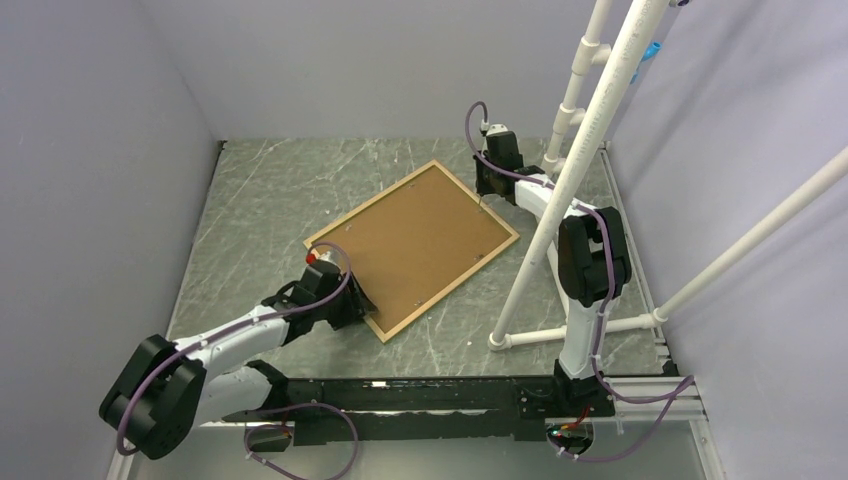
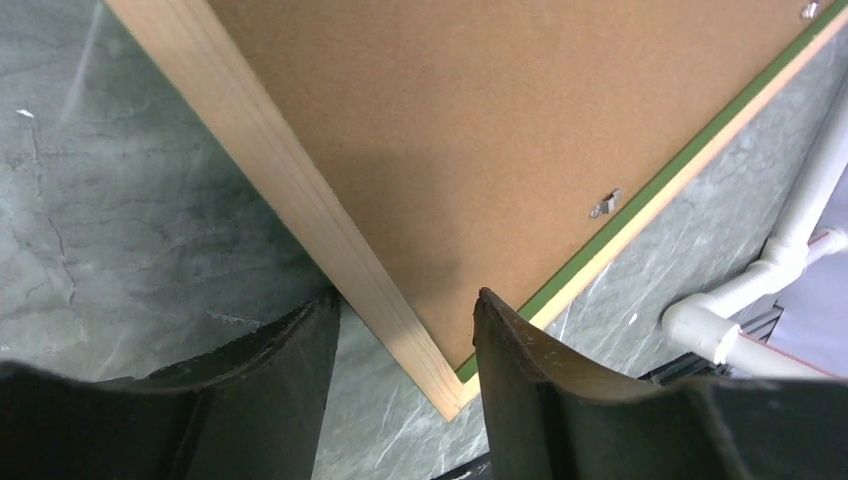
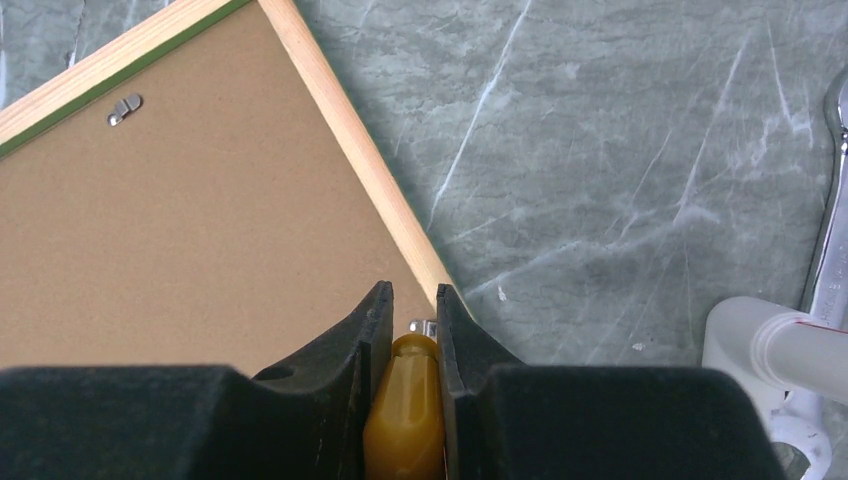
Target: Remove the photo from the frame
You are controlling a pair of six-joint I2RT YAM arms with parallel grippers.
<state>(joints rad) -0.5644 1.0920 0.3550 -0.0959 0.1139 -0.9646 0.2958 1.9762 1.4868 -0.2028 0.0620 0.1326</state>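
Left hand (image 2: 405, 298) spread astride frame (image 2: 300, 200) near corner | right hand (image 3: 412, 290) pinching amber tool (image 3: 405, 400) at far-right rim | table (image 3: 600, 150) beyond

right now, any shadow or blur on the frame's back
left wrist: soft shadow on the backing board beside the frame, ahead of the left gripper; right wrist: even light, metal clip sharp, sheen on the yellow tool in the right gripper; top external: flat light, no hard shadows on the table
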